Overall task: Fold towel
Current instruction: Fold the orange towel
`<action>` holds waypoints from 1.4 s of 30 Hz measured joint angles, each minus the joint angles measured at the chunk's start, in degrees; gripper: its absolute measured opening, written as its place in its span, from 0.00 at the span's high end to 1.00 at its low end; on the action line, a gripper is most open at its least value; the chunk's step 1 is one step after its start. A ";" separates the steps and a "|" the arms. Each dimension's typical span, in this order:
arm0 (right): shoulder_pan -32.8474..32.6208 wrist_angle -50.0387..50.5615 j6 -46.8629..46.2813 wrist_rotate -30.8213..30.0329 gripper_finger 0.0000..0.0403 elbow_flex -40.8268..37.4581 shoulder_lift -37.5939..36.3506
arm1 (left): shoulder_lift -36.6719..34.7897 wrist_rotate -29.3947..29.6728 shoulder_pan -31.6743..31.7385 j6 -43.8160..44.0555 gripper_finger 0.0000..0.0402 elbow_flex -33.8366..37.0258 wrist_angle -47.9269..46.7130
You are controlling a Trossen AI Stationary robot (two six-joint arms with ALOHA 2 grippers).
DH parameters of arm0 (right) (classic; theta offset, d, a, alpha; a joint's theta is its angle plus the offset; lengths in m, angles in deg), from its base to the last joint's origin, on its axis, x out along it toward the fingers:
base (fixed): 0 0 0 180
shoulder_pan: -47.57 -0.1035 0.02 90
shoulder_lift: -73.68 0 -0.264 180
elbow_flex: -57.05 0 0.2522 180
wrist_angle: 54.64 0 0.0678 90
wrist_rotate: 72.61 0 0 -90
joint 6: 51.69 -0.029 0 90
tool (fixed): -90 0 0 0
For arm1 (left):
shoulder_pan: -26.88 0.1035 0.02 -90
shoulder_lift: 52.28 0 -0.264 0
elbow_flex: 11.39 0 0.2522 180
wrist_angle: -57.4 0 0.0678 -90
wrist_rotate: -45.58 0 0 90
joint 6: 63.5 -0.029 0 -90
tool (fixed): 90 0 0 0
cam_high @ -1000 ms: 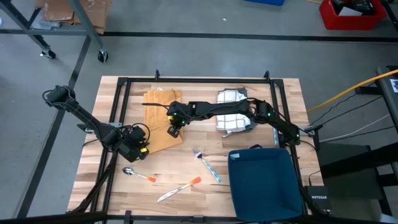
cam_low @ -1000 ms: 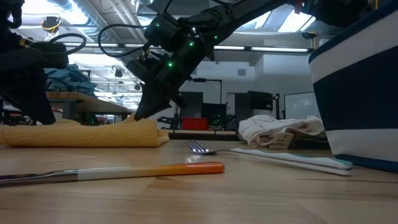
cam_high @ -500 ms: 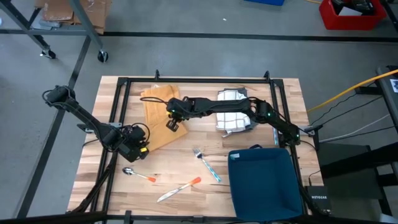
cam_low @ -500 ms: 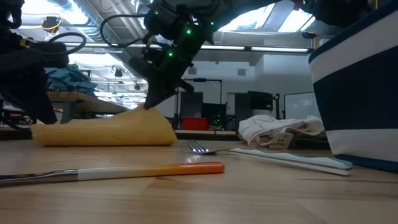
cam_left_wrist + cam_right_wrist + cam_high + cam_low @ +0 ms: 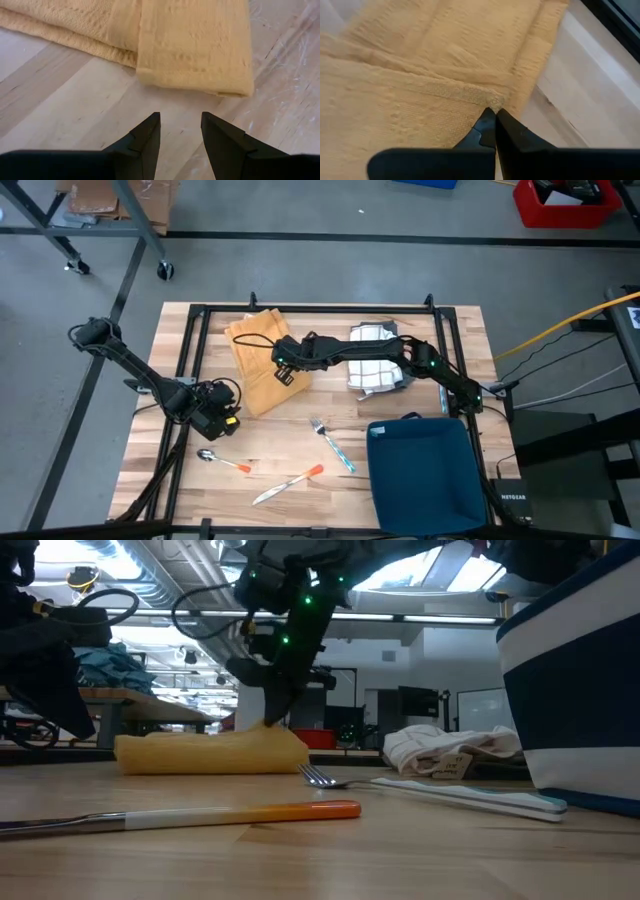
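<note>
The left gripper (image 5: pixel 222 423) sits where it did a second ago, just off the near left corner of the mustard-yellow terry towel (image 5: pixel 262 360), its two dark fingers (image 5: pixel 144 141) parted over bare wood and holding nothing. The towel itself has changed: it has been turned and dragged to the right as a whole, still a folded bundle on the pale wooden slatted table (image 5: pixel 400 420), left of the crumpled white cloth (image 5: pixel 375 360). The right gripper (image 5: pixel 284 370) has travelled with the towel, and its fingers are pinched tight on a hemmed corner of the towel (image 5: pixel 490 102). To the right of the towel lie a silver fork with a light-blue handle (image 5: pixel 331 442) and a navy fabric bin (image 5: pixel 425 475). No writing on any of these can be read.
</note>
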 joint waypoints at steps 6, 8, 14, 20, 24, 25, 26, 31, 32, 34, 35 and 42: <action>0.42 -1.03 1.07 0.67 0.91 -2.84 0.00 | 0.00 -0.01 0.00 -1.32 0.66 0.00 0.18; 0.36 -0.87 3.14 1.65 0.85 -3.10 0.00 | 0.00 -0.02 0.00 -1.33 0.66 0.00 0.38; 0.31 -1.68 4.69 2.74 0.65 -3.15 0.00 | 0.00 -0.03 0.00 -2.69 0.66 -0.02 0.78; 0.29 -2.41 6.48 6.77 0.51 -3.15 0.00 | 0.00 -0.45 0.00 -9.35 0.66 -0.01 5.63; -0.05 -2.41 12.68 13.48 0.48 -3.15 0.00 | 0.00 -2.98 0.00 -16.87 0.61 -0.02 9.62; -0.22 -2.41 14.78 14.93 0.48 -3.15 0.00 | 0.00 -3.81 0.00 -18.19 0.60 -0.02 10.26; -0.53 -2.39 16.87 16.34 0.48 -3.15 0.00 | 0.00 -4.37 0.00 -18.99 0.58 -0.03 10.70; -2.61 -2.43 26.29 18.52 0.49 -3.15 0.00 | 0.00 -7.16 -0.07 -21.62 0.49 -0.03 11.80; -3.05 -2.41 27.73 18.52 0.49 -3.15 0.00 | 0.00 -7.89 -0.07 -22.28 0.48 -0.02 12.39; -3.91 -2.39 30.38 18.44 0.49 -3.15 0.02 | 0.00 -8.95 -0.11 -23.76 0.47 -0.04 13.44; -4.35 -2.37 31.66 17.99 0.49 -3.15 0.02 | 0.00 -9.15 -0.11 -24.63 0.47 -0.02 13.77; -6.41 -0.18 40.02 9.24 0.49 -3.15 0.02 | 0.00 -8.87 -0.09 -34.36 0.47 -0.02 18.37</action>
